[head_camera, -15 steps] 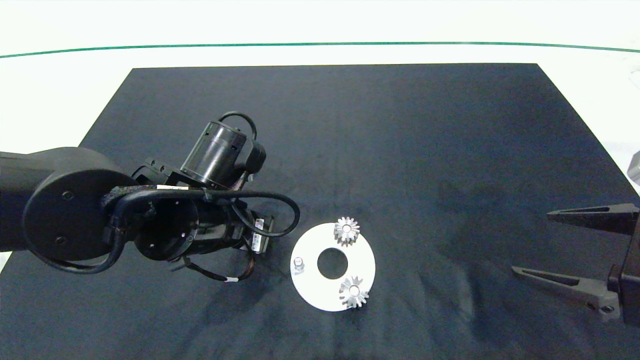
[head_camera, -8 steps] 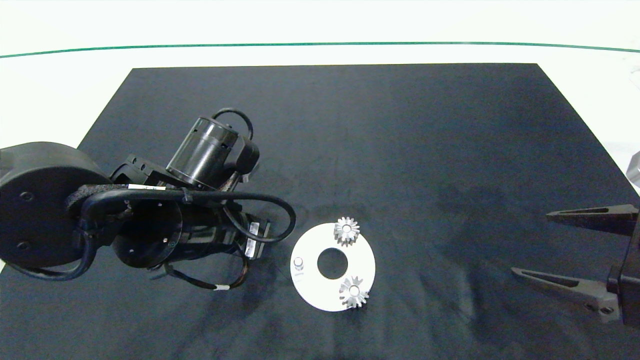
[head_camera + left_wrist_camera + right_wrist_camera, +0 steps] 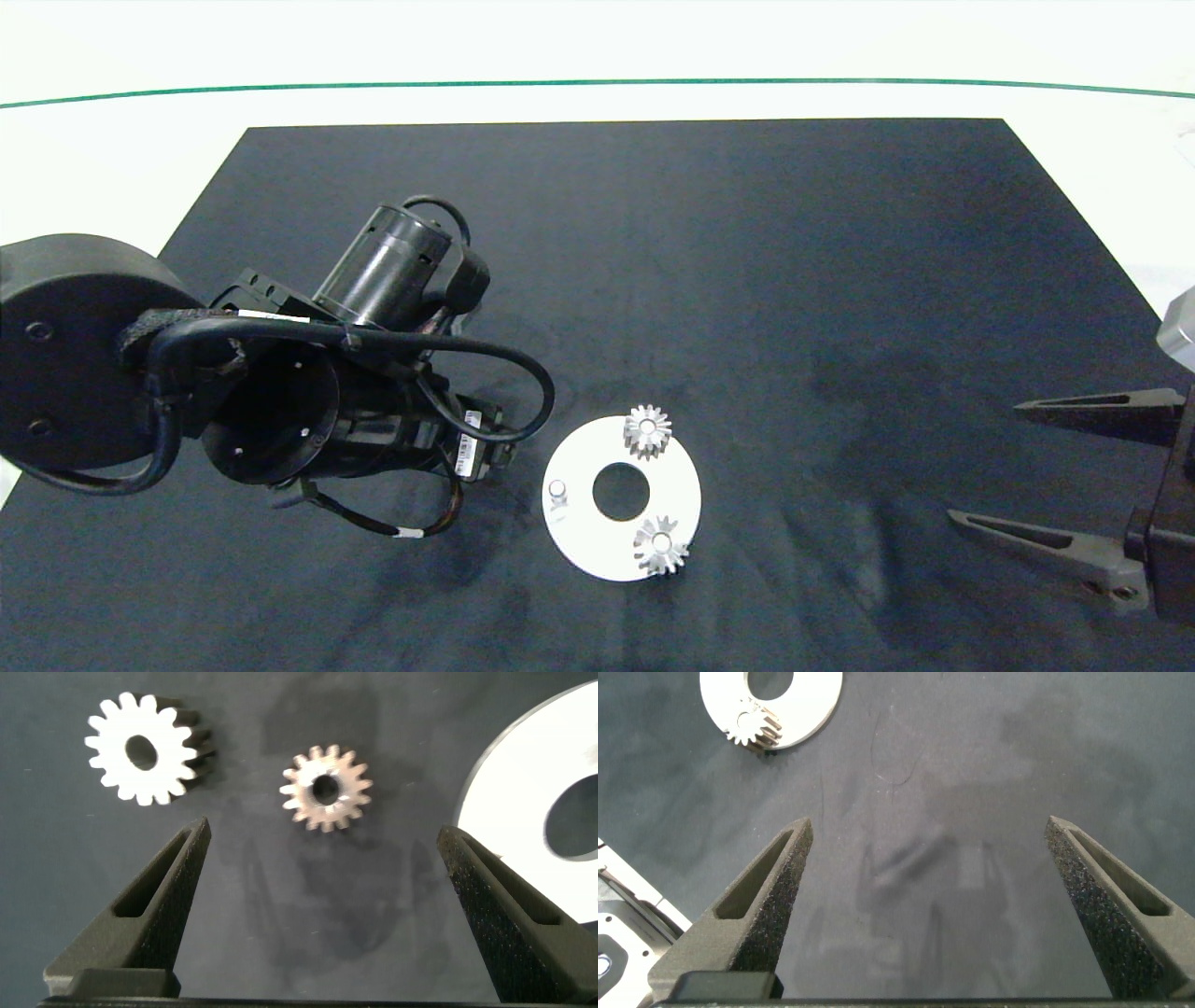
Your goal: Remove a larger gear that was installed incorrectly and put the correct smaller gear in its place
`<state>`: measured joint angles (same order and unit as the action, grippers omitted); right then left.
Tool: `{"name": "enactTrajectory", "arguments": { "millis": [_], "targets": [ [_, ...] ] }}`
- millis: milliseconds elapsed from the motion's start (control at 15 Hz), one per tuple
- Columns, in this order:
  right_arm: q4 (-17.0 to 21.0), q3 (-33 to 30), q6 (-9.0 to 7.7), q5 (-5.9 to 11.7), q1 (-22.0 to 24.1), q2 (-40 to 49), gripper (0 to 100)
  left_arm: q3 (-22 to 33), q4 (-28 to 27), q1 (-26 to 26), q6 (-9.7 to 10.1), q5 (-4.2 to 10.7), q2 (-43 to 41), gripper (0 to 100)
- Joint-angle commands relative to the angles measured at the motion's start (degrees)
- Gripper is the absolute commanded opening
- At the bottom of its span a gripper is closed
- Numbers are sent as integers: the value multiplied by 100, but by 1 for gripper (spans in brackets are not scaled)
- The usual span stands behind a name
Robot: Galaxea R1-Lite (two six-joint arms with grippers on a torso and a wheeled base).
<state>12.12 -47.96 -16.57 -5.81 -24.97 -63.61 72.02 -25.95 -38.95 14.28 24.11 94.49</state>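
In the head view we see a white table covered by a dark mat, and on the mat a white disc with a round hole in its middle. Two small silver gears sit on the disc, one at its far edge and one at its near edge, while a bare peg stands on the disc's left side with nothing mounted on it. Our left arm comes in from the left and stops just beside the disc, its body covering the mat beneath it. Through the left wrist camera we find the left pincer spread wide and holding nothing, above two loose gears that lie flat on the mat: the larger gear, bright and long-toothed, and the smaller gear, duller and short-toothed. The two lie near each other without touching, and the smaller gear is the one closer to the rim of the disc. Our right arm is at the right edge of the mat, well apart from the disc, with the right pincer also spread open and empty over bare mat; its wrist camera catches the disc and one mounted gear.
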Motion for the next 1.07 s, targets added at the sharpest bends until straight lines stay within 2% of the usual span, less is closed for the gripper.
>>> {"name": "enactTrajectory", "arguments": {
  "millis": [67, 133, 200, 400, 600, 1067],
  "targets": [
    [-104, 67, -13, 10, -26, 7, 100, 110, 90, -78, 198, 23, 272, 100],
    [-175, 102, -13, 45, -26, -2, 100, 181, 99, -69, 313, 23, 395, 100],
    [-183, 111, -22, 107, -26, -2, 100, 207, 99, -69, 330, 14, 448, 100],
    [-227, 111, -13, 124, -26, 7, 100, 260, 99, -69, 365, 6, 571, 100],
    [-254, 129, -22, 124, -26, 33, 100, 374, 99, -34, 559, 23, 720, 100],
    [-263, 146, -22, 133, -26, 51, 100, 383, 90, 36, 532, 23, 843, 100]
  ]
}}
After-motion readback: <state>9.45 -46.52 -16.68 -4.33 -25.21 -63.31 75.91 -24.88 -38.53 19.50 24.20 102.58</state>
